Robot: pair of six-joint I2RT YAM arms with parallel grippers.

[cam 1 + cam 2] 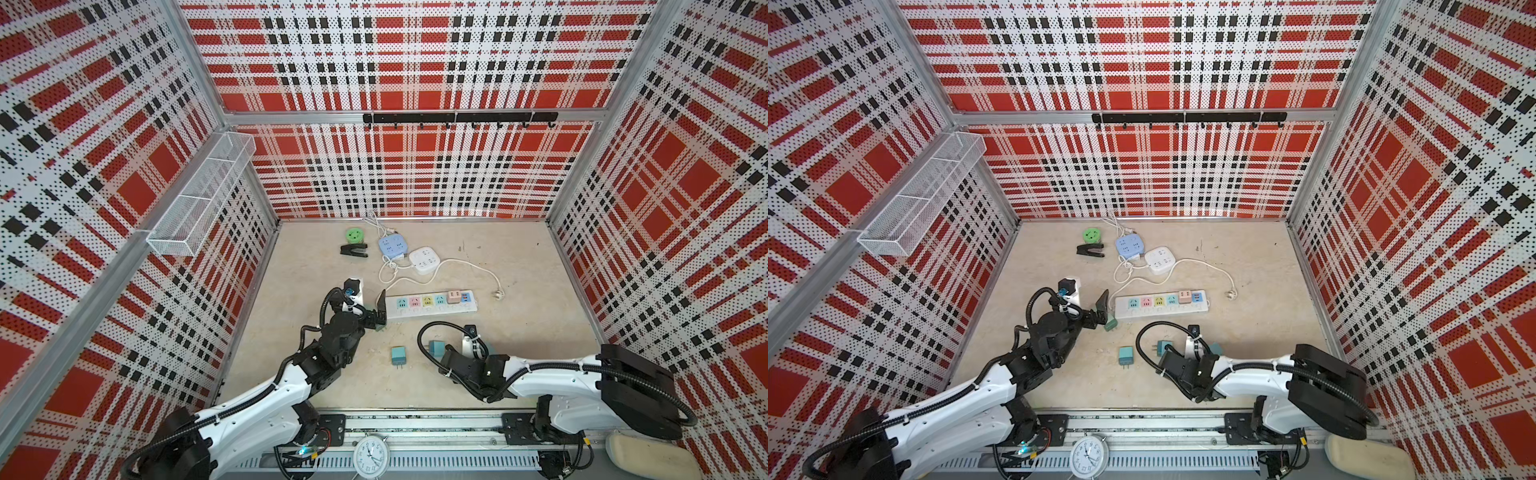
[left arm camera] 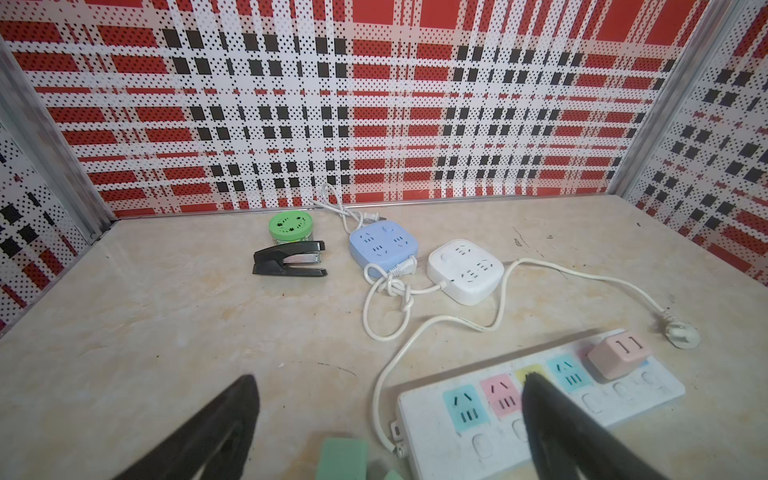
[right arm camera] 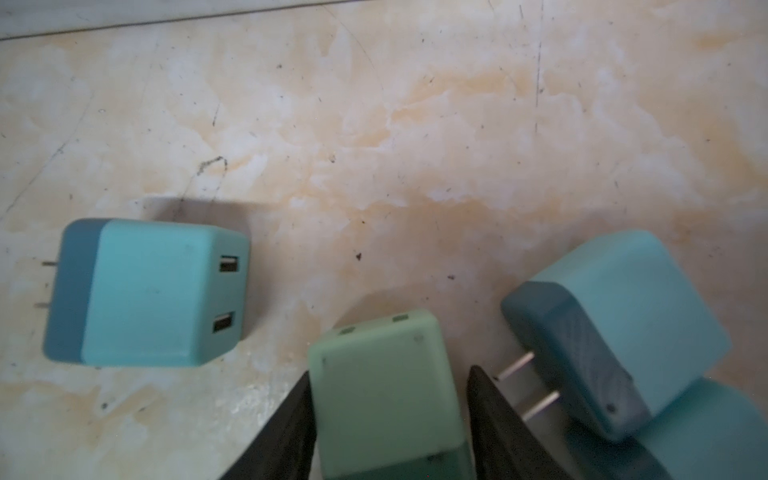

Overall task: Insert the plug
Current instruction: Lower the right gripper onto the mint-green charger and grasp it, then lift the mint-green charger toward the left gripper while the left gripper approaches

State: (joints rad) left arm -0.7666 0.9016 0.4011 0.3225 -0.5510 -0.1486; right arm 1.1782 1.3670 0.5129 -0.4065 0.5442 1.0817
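Observation:
A white power strip [image 1: 430, 305] [image 2: 540, 399] with coloured sockets lies mid-table; a pink adapter [image 2: 619, 355] sits in it. My right gripper [image 3: 390, 371] is open, its jaws narrowly flanking a green plug [image 3: 386, 386]: one finger [image 3: 291, 415] touches it, the other stands a sliver off. Two teal plugs lie close by, one [image 3: 145, 291] [image 1: 398, 356] flat with USB ports showing, one [image 3: 615, 324] [image 1: 435, 347] with bare prongs. My left gripper [image 2: 390, 377] [image 1: 376, 313] hangs wide open at the strip's cord end, above another green plug [image 2: 345, 457].
At the back lie a black stapler [image 1: 354, 250], a green round tin [image 1: 354, 236], a blue square socket block [image 1: 392, 245] and a white one [image 1: 424, 259] with tangled cords. A loose cord plug [image 1: 498, 294] lies right of the strip. A wire basket [image 1: 199, 195] hangs on the left wall.

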